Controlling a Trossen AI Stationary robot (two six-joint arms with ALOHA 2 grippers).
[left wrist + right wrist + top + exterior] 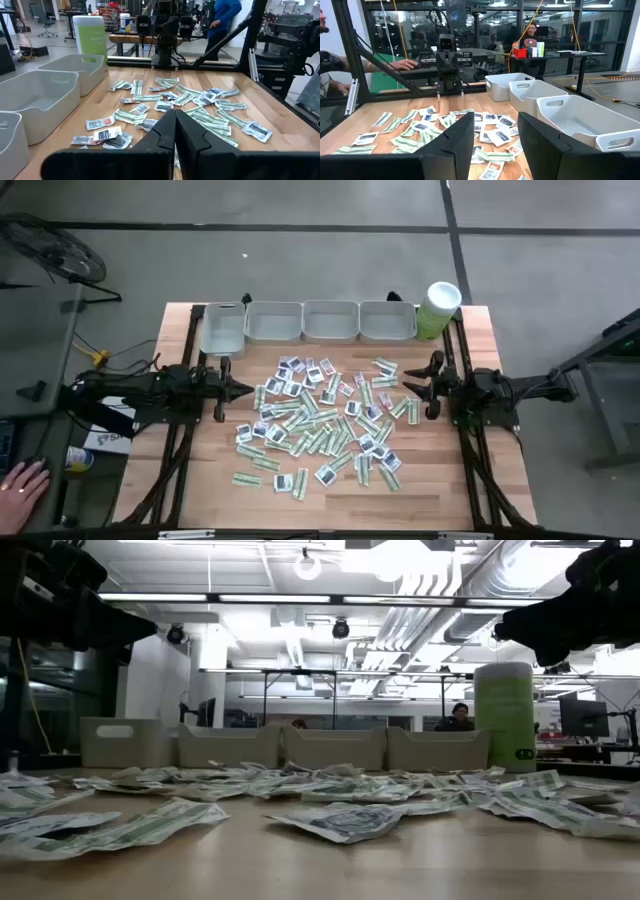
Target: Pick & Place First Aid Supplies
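lying scattered across the middle of the table (pixel 200 490), the first aid supplies (pixel 320 420) are sitting just near of four grey trays (pixel 302 322). the left gripper (pixel 240 389) is hovering at the pile's left edge, jaws together, empty. the right gripper (pixel 408 388) is hovering at its right edge, jaws apart, empty.

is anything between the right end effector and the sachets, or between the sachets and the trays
Nothing visible. The right end effector hangs open at the pile's right edge, with the sachets directly beside it. Only bare table separates the pile from the grey trays at the far edge.
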